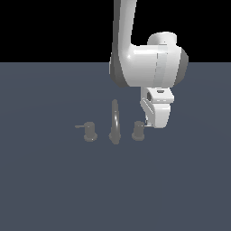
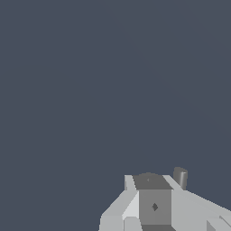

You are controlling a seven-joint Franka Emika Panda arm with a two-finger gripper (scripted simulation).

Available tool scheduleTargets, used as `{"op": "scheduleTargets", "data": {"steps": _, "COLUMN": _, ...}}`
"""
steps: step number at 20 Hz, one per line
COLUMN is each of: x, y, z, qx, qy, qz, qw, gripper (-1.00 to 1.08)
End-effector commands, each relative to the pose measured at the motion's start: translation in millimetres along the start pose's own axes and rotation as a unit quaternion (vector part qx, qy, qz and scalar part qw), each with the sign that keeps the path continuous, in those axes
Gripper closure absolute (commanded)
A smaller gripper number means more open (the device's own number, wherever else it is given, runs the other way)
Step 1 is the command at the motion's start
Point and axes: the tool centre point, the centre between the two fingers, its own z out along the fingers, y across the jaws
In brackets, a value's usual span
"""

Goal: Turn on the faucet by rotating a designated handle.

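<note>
Flat slate-blue floor [image 1: 49, 189] filled most of the scene, black void behind it, and nothing on it was a container. Biggest thing was the white arm [image 1: 144, 63], dropping from above and bending toward the exterior view's right, wrist tipped down. Its gripper [image 1: 152, 124] sat low, right by the lever end of the handle [image 1: 138, 131], looked like touching. Honestly couldn't tell if the fingers were apart or together. The faucet [image 1: 115, 122] stood mid-floor, arched spout between two knobs; the twin knob [image 1: 90, 131] was well apart on the exterior view's left. Wrist view just showed the gripper body and a grey stub [image 2: 180, 177].
</note>
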Motion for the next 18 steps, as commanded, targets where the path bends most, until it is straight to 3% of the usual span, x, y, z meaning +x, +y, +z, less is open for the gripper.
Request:
{"op": "scheduleTargets", "data": {"steps": 1, "x": -1, "y": 13, "z": 2, "qx": -0.007, "qy": -0.001, "qz": 0.001, "qw": 1.0, "gripper": 1.08}}
{"op": "scheduleTargets", "data": {"steps": 9, "x": -3, "y": 44, "z": 4, "qx": -0.012, "qy": -0.001, "qz": 0.005, "qw": 0.9999, "gripper": 1.08}}
{"op": "scheduleTargets", "data": {"steps": 10, "x": -3, "y": 44, "z": 4, "qx": -0.012, "qy": -0.001, "qz": 0.005, "qw": 0.9999, "gripper": 1.08}}
{"op": "scheduleTargets", "data": {"steps": 11, "x": 5, "y": 30, "z": 0, "qx": 0.002, "qy": 0.003, "qz": 0.008, "qw": 1.0, "gripper": 1.08}}
{"op": "scheduleTargets", "data": {"steps": 18, "x": -21, "y": 51, "z": 3, "qx": -0.007, "qy": 0.001, "qz": 0.007, "qw": 1.0, "gripper": 1.08}}
